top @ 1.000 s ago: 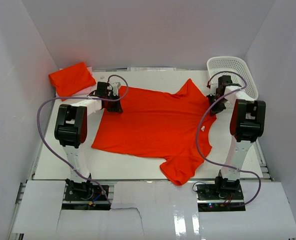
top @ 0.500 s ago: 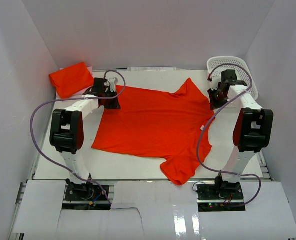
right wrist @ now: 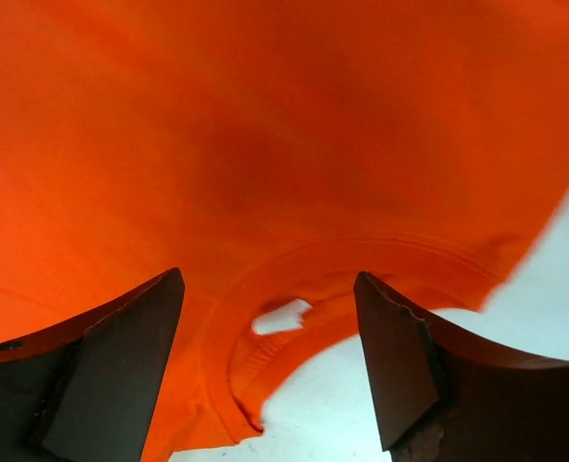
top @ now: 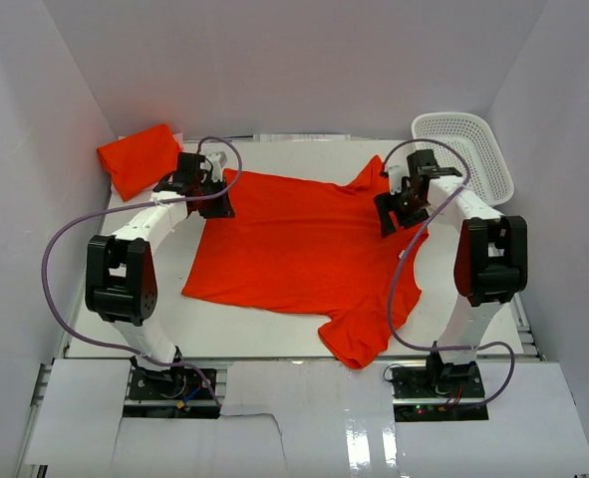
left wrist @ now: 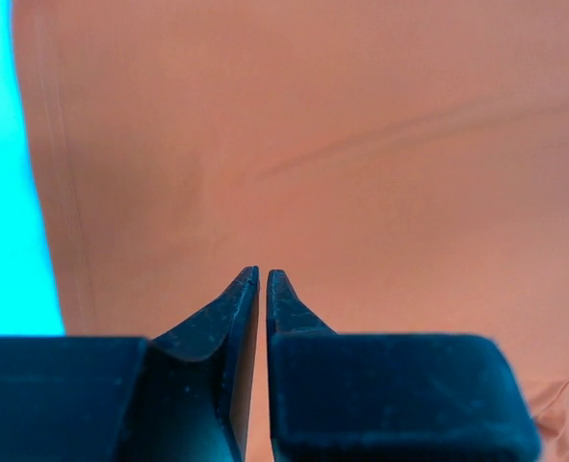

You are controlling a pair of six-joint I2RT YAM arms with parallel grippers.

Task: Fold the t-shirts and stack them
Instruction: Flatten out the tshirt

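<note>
**Collar below the right jaws, hem corner below the left**

The spread t-shirt [top: 304, 249] lies flat on the white counter [top: 274, 324]. Its long axis runs left to right, hem leftward, with one sleeve [top: 359, 344] flopped toward the near edge. The right jaws stand wide open directly above the ribbed collar [right wrist: 342, 260]. The left jaws, all but closed with no cloth visible between them, hang over the far hem corner. The knit looks soft, matte and faintly creased. Beyond sit a folded t-shirt [top: 143, 157] far left and a mesh basket [top: 463, 134] far right.
</note>
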